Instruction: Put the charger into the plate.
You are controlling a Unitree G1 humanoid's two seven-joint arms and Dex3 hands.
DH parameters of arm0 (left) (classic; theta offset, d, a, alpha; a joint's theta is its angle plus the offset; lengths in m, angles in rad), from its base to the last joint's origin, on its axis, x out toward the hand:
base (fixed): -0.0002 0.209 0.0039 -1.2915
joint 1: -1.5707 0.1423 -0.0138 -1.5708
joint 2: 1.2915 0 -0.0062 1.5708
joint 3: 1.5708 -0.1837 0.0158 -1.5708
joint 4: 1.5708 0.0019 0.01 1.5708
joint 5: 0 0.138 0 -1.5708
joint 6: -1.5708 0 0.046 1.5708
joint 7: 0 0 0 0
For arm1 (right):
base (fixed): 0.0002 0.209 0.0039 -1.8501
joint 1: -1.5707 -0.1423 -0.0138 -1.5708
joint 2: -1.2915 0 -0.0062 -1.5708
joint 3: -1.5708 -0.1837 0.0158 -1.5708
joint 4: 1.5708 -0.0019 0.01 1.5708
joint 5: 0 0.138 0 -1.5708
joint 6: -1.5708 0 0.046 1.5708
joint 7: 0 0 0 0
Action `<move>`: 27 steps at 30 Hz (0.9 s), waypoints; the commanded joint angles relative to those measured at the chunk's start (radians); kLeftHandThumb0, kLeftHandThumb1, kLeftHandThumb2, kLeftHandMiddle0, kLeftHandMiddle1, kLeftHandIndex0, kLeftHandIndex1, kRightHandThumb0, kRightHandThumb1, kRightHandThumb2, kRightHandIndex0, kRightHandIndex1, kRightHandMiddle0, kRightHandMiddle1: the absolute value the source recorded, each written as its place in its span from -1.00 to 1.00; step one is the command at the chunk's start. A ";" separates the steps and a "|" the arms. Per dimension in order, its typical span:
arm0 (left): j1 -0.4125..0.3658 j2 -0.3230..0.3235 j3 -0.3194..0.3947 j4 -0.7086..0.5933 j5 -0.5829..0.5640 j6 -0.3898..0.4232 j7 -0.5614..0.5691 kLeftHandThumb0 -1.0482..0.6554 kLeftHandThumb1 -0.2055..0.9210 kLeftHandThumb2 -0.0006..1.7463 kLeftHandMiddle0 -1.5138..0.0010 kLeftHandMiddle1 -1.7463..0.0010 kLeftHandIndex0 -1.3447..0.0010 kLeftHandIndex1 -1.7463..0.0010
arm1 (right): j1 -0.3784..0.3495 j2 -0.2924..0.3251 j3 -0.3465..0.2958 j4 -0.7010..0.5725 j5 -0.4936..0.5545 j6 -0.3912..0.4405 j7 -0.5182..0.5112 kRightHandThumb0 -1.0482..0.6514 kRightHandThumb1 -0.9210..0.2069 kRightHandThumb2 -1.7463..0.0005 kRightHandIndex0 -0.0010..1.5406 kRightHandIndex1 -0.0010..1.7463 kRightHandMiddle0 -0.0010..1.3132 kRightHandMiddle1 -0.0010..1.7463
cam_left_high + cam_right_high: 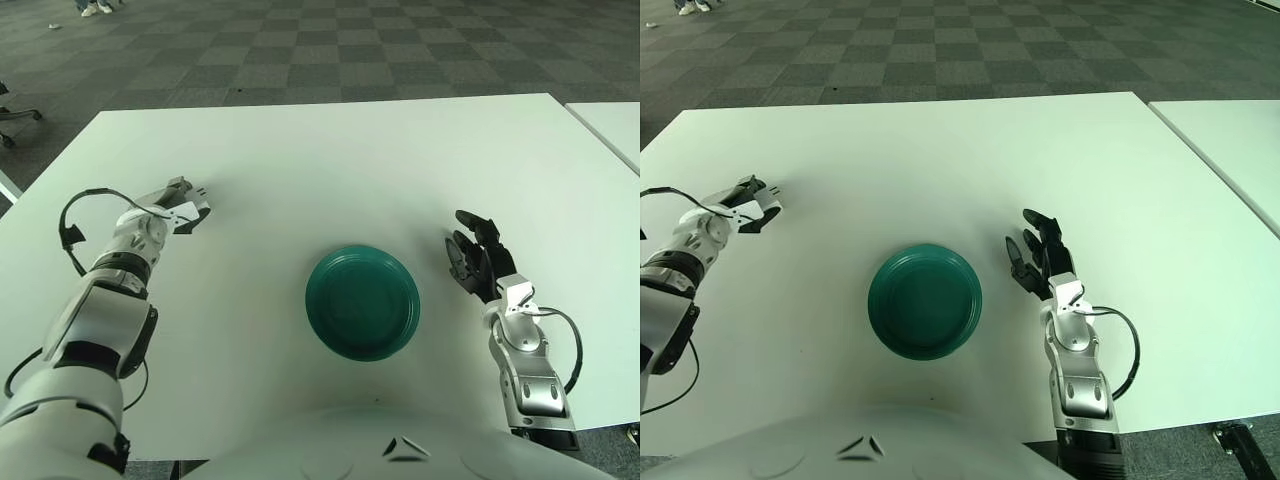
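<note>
A small white charger (193, 210) is at the left side of the white table (330, 170), between the fingers of my left hand (186, 202), which are still open round it. I cannot tell whether it is lifted off the table. The round green plate (362, 301) lies near the front middle, well to the right of that hand, with nothing in it. To the right of the plate my right hand (474, 262) shows idle, its black fingers spread and holding nothing.
A black cable loop (70, 235) hangs at my left wrist. A second white table (612, 125) begins at the right edge, across a narrow gap. Checkered carpet lies beyond the table's far edge.
</note>
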 commanded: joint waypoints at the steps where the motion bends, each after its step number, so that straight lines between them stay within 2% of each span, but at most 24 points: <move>1: 0.035 -0.011 -0.012 0.013 0.000 0.005 -0.005 -1.00 1.00 -0.05 0.61 0.94 1.00 0.00 | 0.004 -0.004 -0.003 0.064 0.009 0.050 0.011 -0.56 -1.00 0.34 -0.60 -0.99 -1.00 -0.27; 20: 0.062 -0.019 -0.028 0.027 -0.014 0.018 -0.025 -1.00 1.00 -0.01 0.52 0.89 1.00 0.06 | -0.019 -0.016 -0.025 0.089 0.016 0.045 0.028 -0.56 -1.00 0.34 -0.60 -0.99 -1.00 -0.27; 21: 0.063 -0.019 -0.028 0.028 -0.014 0.020 -0.027 -1.00 1.00 0.00 0.53 0.84 1.00 0.06 | -0.020 -0.017 -0.026 0.090 0.017 0.046 0.029 -0.56 -1.00 0.34 -0.60 -0.99 -1.00 -0.27; 23: 0.063 -0.020 -0.030 0.029 -0.014 0.023 -0.031 -1.00 1.00 0.01 0.70 0.48 1.00 0.07 | -0.023 -0.019 -0.028 0.093 0.019 0.045 0.030 -0.56 -1.00 0.34 -0.60 -0.99 -1.00 -0.27; 27: 0.063 -0.023 -0.032 0.030 -0.016 0.026 -0.033 -1.00 1.00 0.02 0.84 0.18 1.00 0.06 | -0.029 -0.025 -0.031 0.100 0.024 0.045 0.031 -0.56 -1.00 0.34 -0.60 -0.99 -1.00 -0.27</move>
